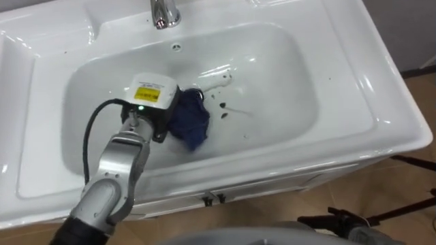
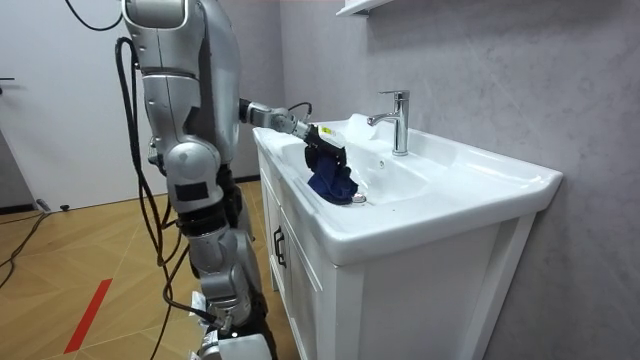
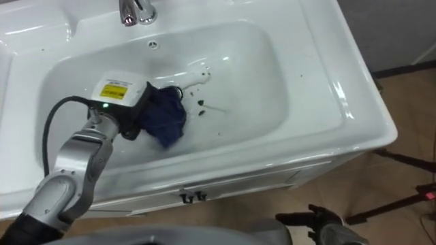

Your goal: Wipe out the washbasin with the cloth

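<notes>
The left hand (image 2: 326, 153) was closed on a dark blue cloth (image 1: 191, 122) low in the basin (image 1: 289, 82), on the robot's side of the tap (image 1: 163, 12); dark spots (image 1: 223, 109) lay somewhat further right of the tap. The cloth looked soft, light and limp; it would probably slide easily on the glossy wall, so a firm hold on its bunched middle seemed best.
</notes>
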`<state>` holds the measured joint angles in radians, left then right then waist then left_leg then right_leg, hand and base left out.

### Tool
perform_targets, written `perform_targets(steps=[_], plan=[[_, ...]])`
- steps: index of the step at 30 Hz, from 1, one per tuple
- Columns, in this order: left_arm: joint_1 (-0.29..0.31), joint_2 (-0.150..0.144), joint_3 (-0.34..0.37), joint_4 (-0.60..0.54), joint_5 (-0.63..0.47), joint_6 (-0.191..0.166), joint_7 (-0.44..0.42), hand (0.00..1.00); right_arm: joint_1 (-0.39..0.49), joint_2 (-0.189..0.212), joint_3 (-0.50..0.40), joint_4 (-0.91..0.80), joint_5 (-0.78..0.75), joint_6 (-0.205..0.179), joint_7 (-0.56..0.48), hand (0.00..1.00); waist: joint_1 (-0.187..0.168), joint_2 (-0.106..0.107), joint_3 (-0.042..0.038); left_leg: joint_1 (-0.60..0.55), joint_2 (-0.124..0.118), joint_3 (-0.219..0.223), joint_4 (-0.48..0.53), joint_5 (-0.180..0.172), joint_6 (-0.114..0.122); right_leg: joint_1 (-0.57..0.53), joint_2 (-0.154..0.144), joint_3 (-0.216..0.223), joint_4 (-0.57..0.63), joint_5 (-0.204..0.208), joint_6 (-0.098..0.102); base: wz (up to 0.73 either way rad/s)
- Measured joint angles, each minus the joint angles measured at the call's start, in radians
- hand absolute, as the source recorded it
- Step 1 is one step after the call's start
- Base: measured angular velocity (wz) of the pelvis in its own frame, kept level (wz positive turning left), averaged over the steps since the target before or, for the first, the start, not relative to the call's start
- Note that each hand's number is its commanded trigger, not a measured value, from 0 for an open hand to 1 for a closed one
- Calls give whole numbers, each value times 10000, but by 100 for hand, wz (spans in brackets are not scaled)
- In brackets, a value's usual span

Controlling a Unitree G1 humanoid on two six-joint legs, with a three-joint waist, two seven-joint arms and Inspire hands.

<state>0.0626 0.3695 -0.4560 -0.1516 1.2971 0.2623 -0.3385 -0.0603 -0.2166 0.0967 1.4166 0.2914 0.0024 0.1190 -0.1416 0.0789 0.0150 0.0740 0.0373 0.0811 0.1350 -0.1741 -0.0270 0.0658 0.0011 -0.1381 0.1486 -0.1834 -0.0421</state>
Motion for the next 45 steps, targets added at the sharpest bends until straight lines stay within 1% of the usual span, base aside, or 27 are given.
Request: perform_targets(steps=[2, 5, 8, 10, 12, 14, 18, 20, 21, 24, 25, 27, 30, 31, 32, 33, 34, 35, 36, 37, 39, 40, 41, 42, 43, 44, 45], plan=[[-295, -2, -231, -52, -85, -27, -375, 100, -13, -62, -4, 126, 138, -54, 78, 0, -132, 107, -3, 0, 5, -4, -6, 0, 0, 5, 2, 9, 1, 0, 0, 0], [-513, 4, -384, -51, -76, -28, -691, 100, -81, -151, -4, 254, 299, -105, 151, 0, -231, 257, 31, 24, 18, -10, -14, 0, 0, 7, 16, 85, 2, 0, 0, -6], [-648, 1, -524, -51, -73, 9, -962, 100, -3, -190, -7, 260, 457, -105, 134, 0, -275, 289, 51, 51, 31, 12, -25, 0, 0, 15, 28, 138, 8, 0, 0, -4], [-693, -1, -620, -43, -47, 27, -1227, 100, 9, -208, -4, 240, 532, -77, 125, 0, -346, 273, 73, 70, 29, 47, -25, 0, -1, 6, 37, 306, 11, 0, 0, -8], [-687, -2, -626, -39, 31, 110, -1461, 100, 8, -201, -4, 232, 532, -65, 147, 0, -454, 241, 93, 78, 35, 97, -25, 0, 0, -4, 46, 344, 20, -1, 0, -8], [-708, -88, -643, 30, 43, 282, -1558, 100, 23, -199, 23, 238, 579, 9, 104, 0, -498, 159, 145, 80, 29, 143, -26, 0, 0, -34, 42, 410, 22, 0, 0, -9], [-832, -194, -993, 376, 186, 587, -1576, 100, 50, -151, 224, 241, 786, 125, -63, 0, -578, 50, 153, 49, 21, 157, -62, 0, -1, -99, 43, 511, 42, 0, 0, 0], [-934, -381, -999, 571, 301, 705, -1656, 100, 79, -102, 224, 196, 773, 157, -115, 0, -702, 20, 144, 53, 12, 159, -64, -1, -1, -94, 35, 595, 72, 0, 0, 3], [-938, -425, -1000, 604, 323, 764, -1667, 100, 79, -96, 221, 193, 765, 179, -120, 0, -737, 15, 143, 57, 9, 161, -64, -1, 0, -93, 33, 607, 75, 0, 1, 0], [-948, -633, -995, 817, 568, 873, -1665, 100, 81, -41, 225, 174, 746, 211, -191, 0, -748, -21, 137, 83, 10, 261, -61, -1, 0, -92, 41, 702, 99, 0, 1, -4], [-1042, -790, -985, 1130, 752, 892, -1657, 100, 139, -3, 182, 173, 713, 213, -246, 0, -764, -55, 132, 85, 15, 273, -60, -1, -1, -89, 45, 712, 99, 0, 1, 0], [-1253, -1008, -971, 1565, 923, 979, -1639, 100, 200, 13, 167, 63, 599, 216, -309, 0, -764, -104, 143, 77, 20, 276, -60, -1, -1, -90, 52, 700, 95, 0, 1, 4], [-1680, -1340, -864, 2376, 901, 988, -1296, 100, 218, 73, 41, 25, 602, 222, -377, 0, -759, -145, 141, 69, 21, 308, -60, -1, -1, -113, 54, 699, 97, 0, 1, -1], [-1714, -1478, -626, 2684, 886, 955, -1018, 100, 223, 149, -126, 3, 581, 225, -442, 0, -752, -197, 140, 70, 27, 458, -60, -1, -1, -132, 61, 697, 95, -1, 1, -13], [-1713, -1544, -495, 2848, 863, 946, -838, 100, 241, 182, -134, -31, 583, 228, -473, 0, -746, -228, 137, 82, 37, 580, -58, -1, -1, -135, 68, 713, 91, 0, 1, -17], [-1761, -1639, -312, 3310, 777, 920, -388, 100, 317, 231, -135, -149, 587, 255, -545, 0, -746, -294, 124, 109, 49, 725, -58, -1, -1, -125, 88, 793, 88, 0, 1, -14], [-1810, -1750, -62, 3679, 682, 817, 99, 100, 406, 263, -168, -204, 569, 326, -631, 0, -737, -349, 121, 154, 54, 811, -60, -1, -1, -108, 143, 824, 89, 0, 1, -14], [-1807, -1862, 208, 4053, 554, 711, 587, 100, 490, 296, -242, -243, 546, 358, -717, 0, -730, -384, 117, 190, 55, 809, -63, -7, -7, -98, 156, 861, 91, 0, 1, -12], [-1812, -1917, 340, 4227, 406, 670, 822, 100, 540, 310, -250, -313, 539, 380, -771, 0, -720, -397, 115, 213, 55, 810, -64, -10, -9, -89, 162, 883, 92, 0, 0, -14], [-1823, -2040, 609, 4625, 136, 578, 1232, 100, 662, 328, -327, -437, 530, 429, -869, 0, -710, -421, 101, 266, 52, 810, -63, -13, -14, -57, 171, 999, 92, 0, 0, -12], [-1882, -2156, 961, 5181, -316, 471, 1730, 100, 828, 390, -459, -540, 513, 431, -972, 0, -708, -478, 79, 385, 40, 823, -62, -14, -14, 39, 178, 1075, 53, 0, -3, -9], [-1997, -2247, 1200, 5684, -593, 340, 2058, 100, 907, 439, -561, -546, 512, 436, -1031, 0, -712, -524, 39, 459, 36, 859, -53, -13, -15, 75, 180, 1105, 33, -3, -11, -9], [-2051, -2348, 1423, 6106, -1002, 243, 2367, 100, 966, 463, -624, -547, 457, 461, -1064, 0, -682, -560, 11, 535, 43, 1044, -52, -11, -15, 98, 197, 1221, 35, -12, -22, -14], [-2096, -2389, 1572, 6313, -1222, 195, 2531, 100, 973, 463, -667, -555, 324, 489, -1074, 0, -672, -563, 9, 570, 51, 1196, -49, -10, -14, 79, 212, 1326, 34, -16, -16, -20], [-2190, -2441, 1843, 6676, -1722, 98, 2870, 100, 1021, 454, -729, -582, 28, 552, -1108, 0, -673, -558, -21, 592, 56, 1260, -24, -10, -13, 72, 216, 1413, 51, -24, 5, -17], [-2190, -2471, 1946, 6865, -1973, 53, 3012, 100, 1078, 452, -751, -599, -99, 576, -1132, 0, -672, -555, -39, 605, 55, 1272, -18, -10, -13, 72, 215, 1429, 62, -15, 19, -12], [-2275, -2526, 2152, 7168, -2515, -63, 3346, 100, 1197, 455, -755, -670, -301, 666, -1192, 0, -678, -545, -77, 620, 53, 1296, -16, -10, -13, 72, 215, 1463, 66, 16, 45, -12]])
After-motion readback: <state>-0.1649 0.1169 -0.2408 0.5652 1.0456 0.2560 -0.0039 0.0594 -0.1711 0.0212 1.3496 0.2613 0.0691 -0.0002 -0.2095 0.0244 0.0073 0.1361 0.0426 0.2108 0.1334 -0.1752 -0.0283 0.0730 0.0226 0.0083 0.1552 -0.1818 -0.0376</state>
